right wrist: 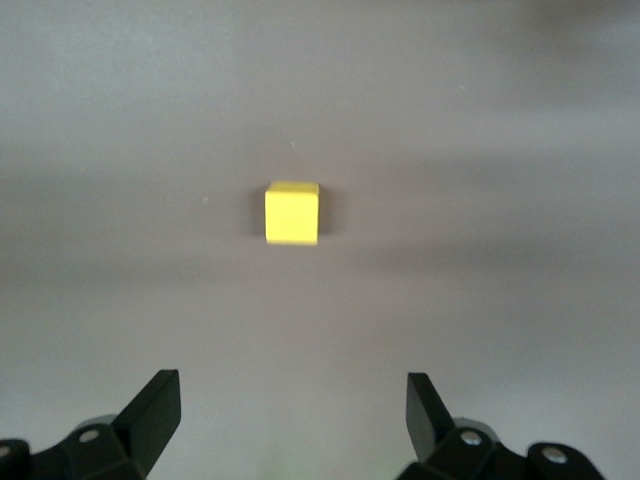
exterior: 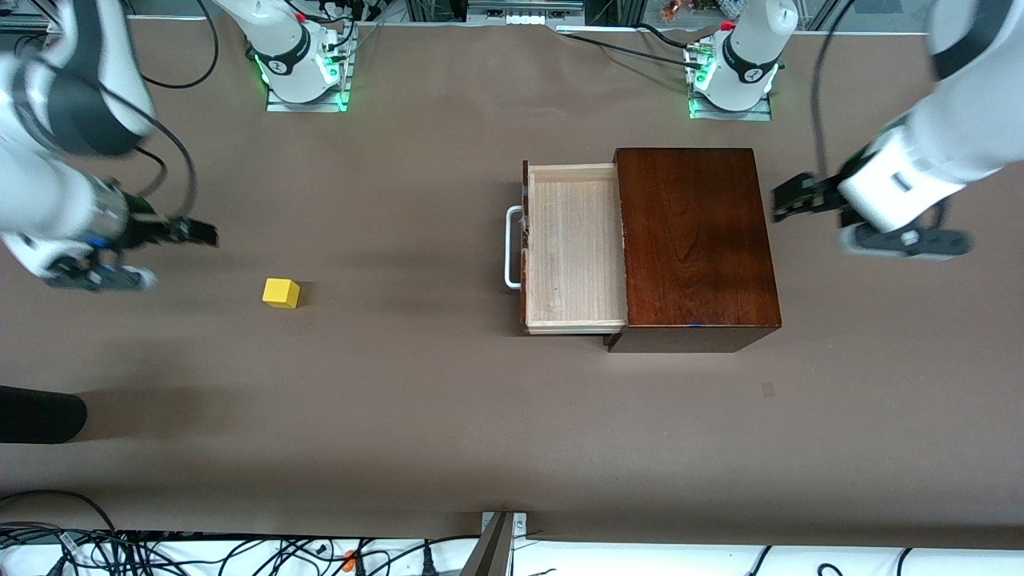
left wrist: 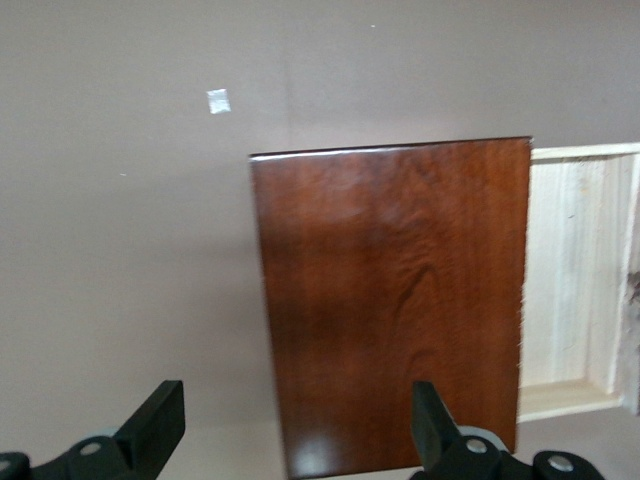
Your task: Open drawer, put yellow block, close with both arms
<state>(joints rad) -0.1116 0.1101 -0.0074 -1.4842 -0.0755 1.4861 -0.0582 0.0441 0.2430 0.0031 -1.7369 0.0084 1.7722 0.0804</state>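
Observation:
The drawer (exterior: 572,248) stands pulled out of the glossy dark-brown box (exterior: 694,240), its pale tray empty and its white loop handle (exterior: 512,246) toward the right arm's end. The yellow block (exterior: 281,293) lies on the table toward the right arm's end, well away from the drawer. My right gripper (exterior: 204,233) is open and empty, in the air over the table beside the block; the block shows ahead of it in the right wrist view (right wrist: 292,212). My left gripper (exterior: 782,202) is open and empty, in the air beside the box's closed end; the box (left wrist: 395,300) and tray (left wrist: 575,280) show in the left wrist view.
The arm bases (exterior: 302,68) (exterior: 732,76) stand along the table's edge farthest from the front camera. A dark object (exterior: 40,414) lies at the table's edge at the right arm's end. Cables run along the edge nearest the camera.

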